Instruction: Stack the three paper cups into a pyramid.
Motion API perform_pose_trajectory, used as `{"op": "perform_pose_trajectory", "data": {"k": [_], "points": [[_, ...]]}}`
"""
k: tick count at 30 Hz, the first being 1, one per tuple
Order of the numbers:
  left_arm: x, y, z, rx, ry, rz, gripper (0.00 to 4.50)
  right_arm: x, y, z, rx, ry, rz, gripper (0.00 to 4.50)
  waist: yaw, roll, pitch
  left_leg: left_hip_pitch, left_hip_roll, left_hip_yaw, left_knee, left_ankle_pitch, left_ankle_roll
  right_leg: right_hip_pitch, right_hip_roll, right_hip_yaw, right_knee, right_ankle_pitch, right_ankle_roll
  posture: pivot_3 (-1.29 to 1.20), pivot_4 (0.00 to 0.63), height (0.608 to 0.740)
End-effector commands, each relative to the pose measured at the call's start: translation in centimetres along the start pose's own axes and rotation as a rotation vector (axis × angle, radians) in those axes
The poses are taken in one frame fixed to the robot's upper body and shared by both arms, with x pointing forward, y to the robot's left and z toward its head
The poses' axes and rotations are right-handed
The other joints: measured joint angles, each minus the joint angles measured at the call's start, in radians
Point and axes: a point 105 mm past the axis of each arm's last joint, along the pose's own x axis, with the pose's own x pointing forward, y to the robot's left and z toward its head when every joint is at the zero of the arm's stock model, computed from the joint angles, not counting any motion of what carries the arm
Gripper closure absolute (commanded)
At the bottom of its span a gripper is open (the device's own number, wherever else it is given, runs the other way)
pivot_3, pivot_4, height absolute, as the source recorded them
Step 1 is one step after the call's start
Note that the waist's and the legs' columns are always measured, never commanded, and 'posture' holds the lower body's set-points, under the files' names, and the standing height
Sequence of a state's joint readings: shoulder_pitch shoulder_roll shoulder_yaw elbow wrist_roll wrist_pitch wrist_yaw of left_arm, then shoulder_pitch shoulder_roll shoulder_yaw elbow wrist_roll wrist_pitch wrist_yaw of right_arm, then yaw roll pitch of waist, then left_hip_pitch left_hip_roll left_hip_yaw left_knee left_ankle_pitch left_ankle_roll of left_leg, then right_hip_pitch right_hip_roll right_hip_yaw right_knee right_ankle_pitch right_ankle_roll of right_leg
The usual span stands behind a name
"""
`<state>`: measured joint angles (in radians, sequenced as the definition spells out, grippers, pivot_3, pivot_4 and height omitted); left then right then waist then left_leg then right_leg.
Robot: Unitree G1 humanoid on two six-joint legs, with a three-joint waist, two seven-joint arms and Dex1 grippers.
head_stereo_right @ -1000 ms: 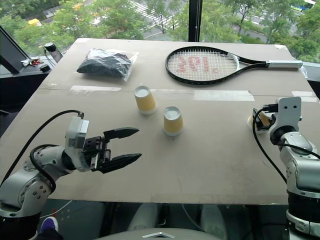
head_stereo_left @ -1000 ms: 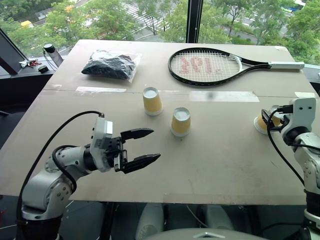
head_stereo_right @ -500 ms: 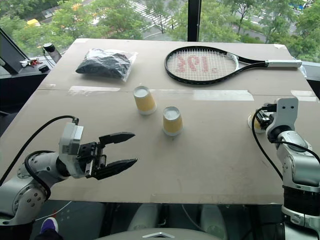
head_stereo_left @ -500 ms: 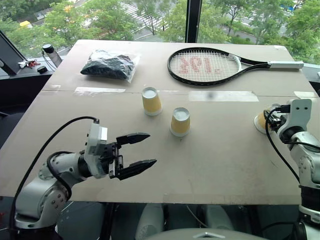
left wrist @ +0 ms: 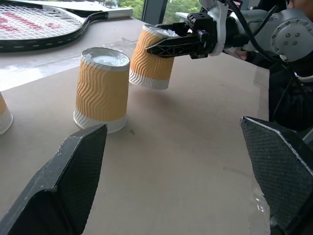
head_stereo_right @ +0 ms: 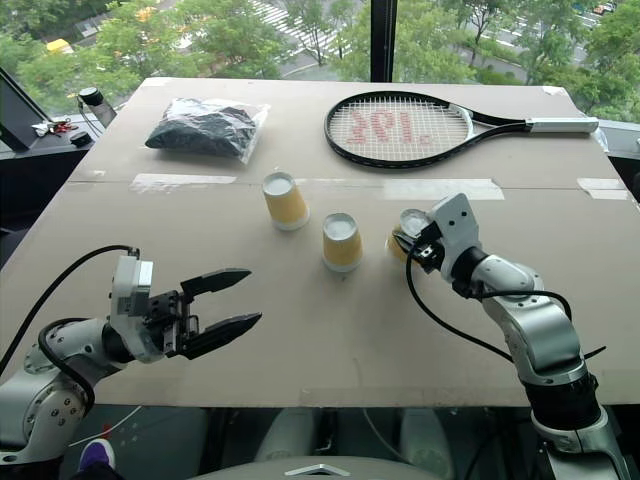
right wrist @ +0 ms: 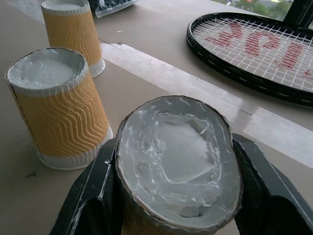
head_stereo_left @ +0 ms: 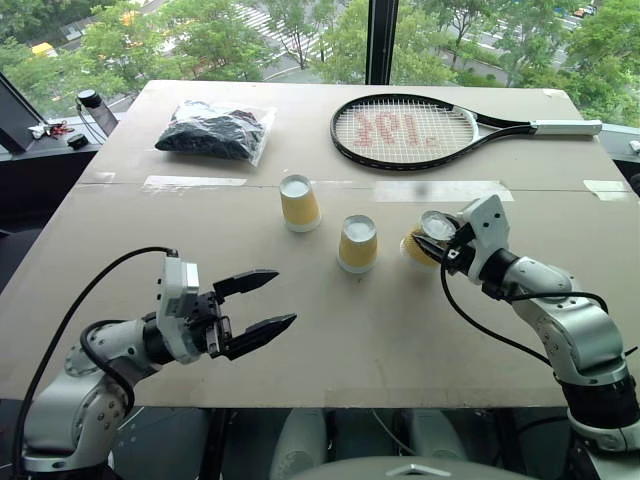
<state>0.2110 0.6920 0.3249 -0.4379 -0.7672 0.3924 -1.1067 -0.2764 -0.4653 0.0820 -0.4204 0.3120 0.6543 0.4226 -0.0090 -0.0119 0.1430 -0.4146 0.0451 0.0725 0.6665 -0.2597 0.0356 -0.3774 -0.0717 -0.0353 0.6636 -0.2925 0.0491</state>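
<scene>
The right gripper squeezes a cup oval near its bottom; paper this light crushes easily. Left gripper hangs open.

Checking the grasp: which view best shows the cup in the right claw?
Left wrist view: the held cup shows side-on, clamped by the right claw, lifted and tilted. Right wrist view shows its squashed bottom; the eye views show it small beside the middle cup.

Three yellow-orange paper cups, none stacked

Two stand upside down mid-table: far cup, middle cup. The third cup (squeezed oval) tilts, lifted just beside the middle one.
</scene>
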Motion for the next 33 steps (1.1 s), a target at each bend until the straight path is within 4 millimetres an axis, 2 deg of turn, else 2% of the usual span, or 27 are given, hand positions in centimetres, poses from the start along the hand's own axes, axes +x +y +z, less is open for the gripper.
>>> {"op": "perform_pose_trajectory", "data": {"k": [1, 16, 27, 31, 32, 33], "points": [[-0.4, -0.1, 0.7, 0.052, -0.009, 0.021, 0.0, 0.5, 0.7, 1.3, -0.053, -0.041, 0.028, 2.48, -0.002, 0.0, 0.0, 0.0, 0.0, 0.0, 0.0, 0.0, 0.0, 0.0, 0.0, 0.0, 0.0, 0.0, 0.0, 0.0, 0.15, 0.74], [-1.1, 0.4, 0.2, 0.066, 0.005, 0.082, 0.0, 1.8, 3.0, 1.5, -0.12, -0.035, 0.087, 2.48, -0.003, 0.0, 0.0, 0.0, 0.001, 0.0, -0.001, 0.0, 0.0, 0.0, 0.0, 0.0, 0.0, 0.0, 0.0, 0.0, 0.15, 0.74], [0.5, 1.8, -0.3, 0.109, 0.021, 0.134, 0.0, 1.6, 3.2, 0.9, -0.13, 0.0, 0.067, 2.48, -0.002, 0.0, 0.0, 0.0, 0.001, 0.0, -0.001, 0.0, 0.0, 0.0, 0.0, 0.0, 0.0, 0.0, 0.0, 0.0, 0.15, 0.74], [0.7, 2.0, -0.3, 0.105, 0.024, 0.122, 0.0, 1.4, 3.4, 0.9, -0.113, 0.0, 0.075, 0.57, -0.003, 0.0, 0.0, 0.0, 0.001, 0.0, -0.001, 0.0, 0.0, 0.0, 0.001, -0.001, 0.0, 0.0, 0.0, 0.0, 0.15, 0.74], [0.8, 2.2, -0.2, 0.104, 0.026, 0.122, 0.0, 1.4, 3.4, 0.9, -0.111, -0.004, 0.08, 0.21, -0.003, 0.0, 0.0, 0.0, 0.001, 0.0, -0.001, 0.0, 0.0, -0.001, 0.001, -0.001, 0.0, 0.0, 0.0, 0.0, 0.15, 0.74], [0.9, 2.3, -0.2, 0.104, 0.029, 0.123, 0.0, 1.3, 3.5, 1.0, -0.112, -0.008, 0.082, 0.03, -0.003, 0.0, 0.0, 0.0, 0.001, 0.0, -0.001, 0.0, 0.0, -0.001, 0.001, -0.001, 0.0, 0.0, 0.0, 0.0, 0.15, 0.74]]}}
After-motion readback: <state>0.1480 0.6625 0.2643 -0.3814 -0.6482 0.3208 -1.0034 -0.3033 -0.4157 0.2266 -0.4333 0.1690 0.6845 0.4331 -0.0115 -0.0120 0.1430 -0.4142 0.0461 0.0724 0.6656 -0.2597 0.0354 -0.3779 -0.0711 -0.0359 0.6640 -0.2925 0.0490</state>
